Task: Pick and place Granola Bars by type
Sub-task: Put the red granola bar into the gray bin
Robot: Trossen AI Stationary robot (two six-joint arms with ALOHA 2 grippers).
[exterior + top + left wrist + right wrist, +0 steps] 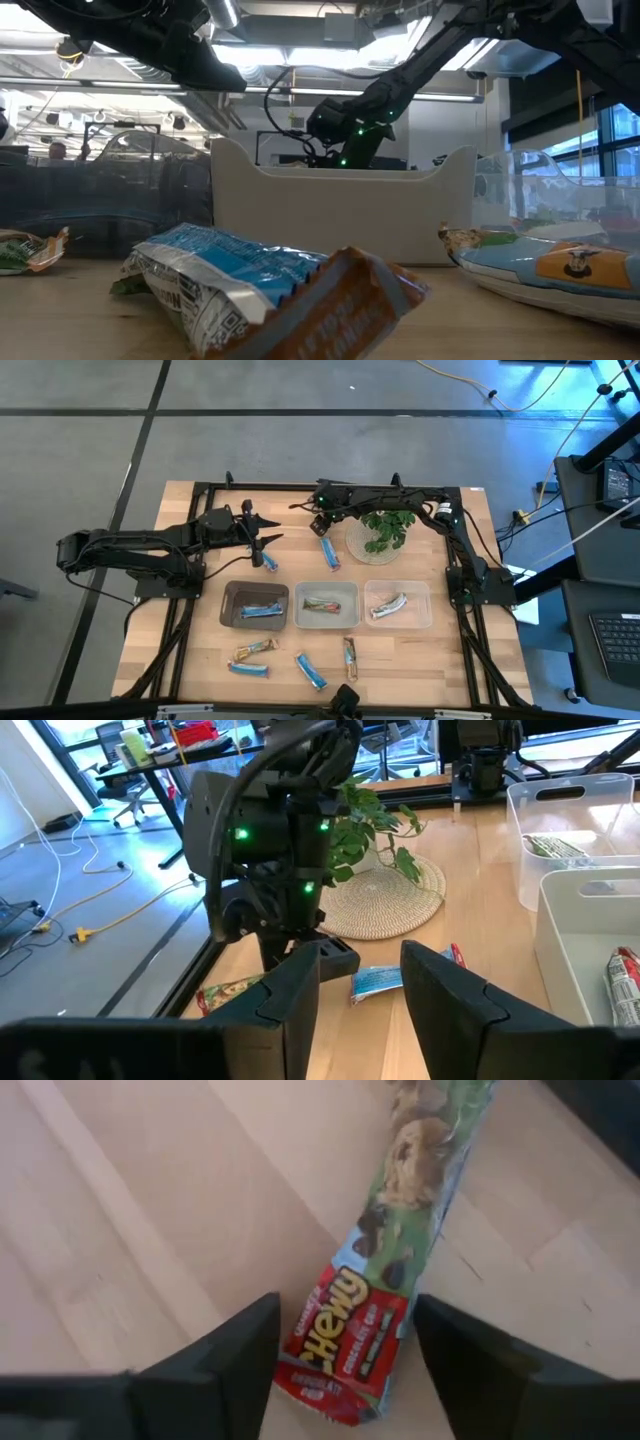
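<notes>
My right gripper (318, 522) is open and points down at the table's far middle, beside the plant. A green granola bar with a red end (385, 1270) lies flat on the wood between its two fingers (345, 1310); I see no touch. The bar also shows in the left wrist view (230, 992). My left gripper (268, 540) is open and empty, held level and pointing toward the table's right. A blue bar (268, 561) lies just on its near side, and another blue bar (330, 552) (385, 980) lies ahead of it.
Three trays stand in a row: a dark one (228, 618) holding a blue bar, a middle one (300, 618) holding a green-brown bar, a clear one (424, 618) holding a silvery bar. Several loose bars (310, 670) lie near the front edge. A leafy plant (385, 528) stands on a round woven plate.
</notes>
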